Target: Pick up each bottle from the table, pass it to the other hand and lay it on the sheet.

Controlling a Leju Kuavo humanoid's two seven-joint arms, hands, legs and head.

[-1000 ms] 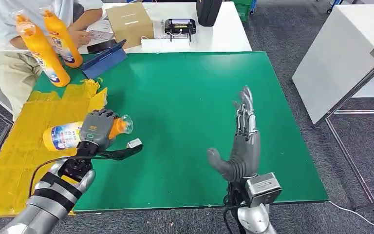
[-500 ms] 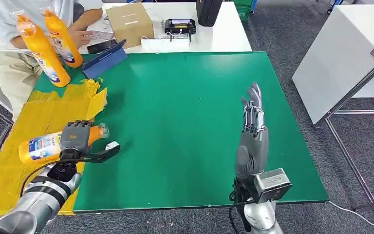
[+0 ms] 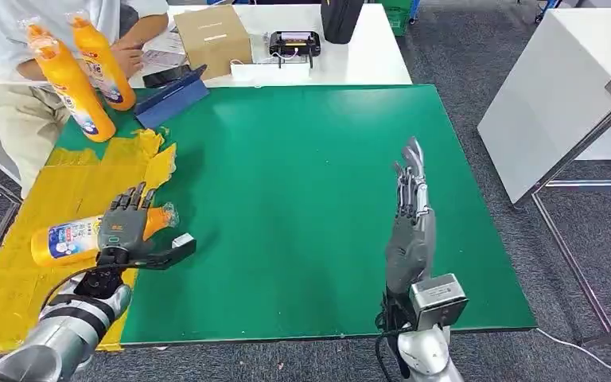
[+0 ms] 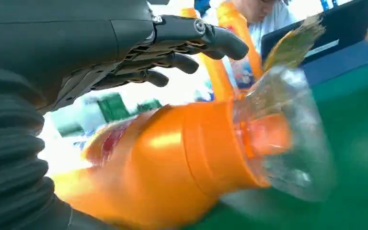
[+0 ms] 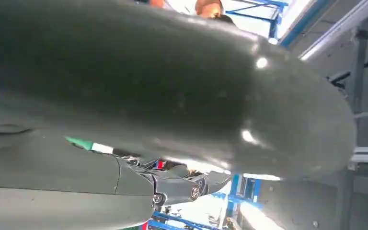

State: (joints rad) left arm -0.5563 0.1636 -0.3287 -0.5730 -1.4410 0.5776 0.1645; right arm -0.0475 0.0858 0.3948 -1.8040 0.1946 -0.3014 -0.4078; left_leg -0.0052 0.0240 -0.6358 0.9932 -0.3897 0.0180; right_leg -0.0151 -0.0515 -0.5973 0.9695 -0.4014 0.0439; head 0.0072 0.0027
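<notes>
Bottle flat on yellow sheet under spread left robot hand

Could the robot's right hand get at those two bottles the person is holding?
Probably not from there. The right robot hand stands open over the near right side of the green table, while the two bottles are across it in a person's hands.

Orange bottle with a blue-white label and clear cap, lying on crinkly yellow sheet; tabletop is plain green.
</notes>
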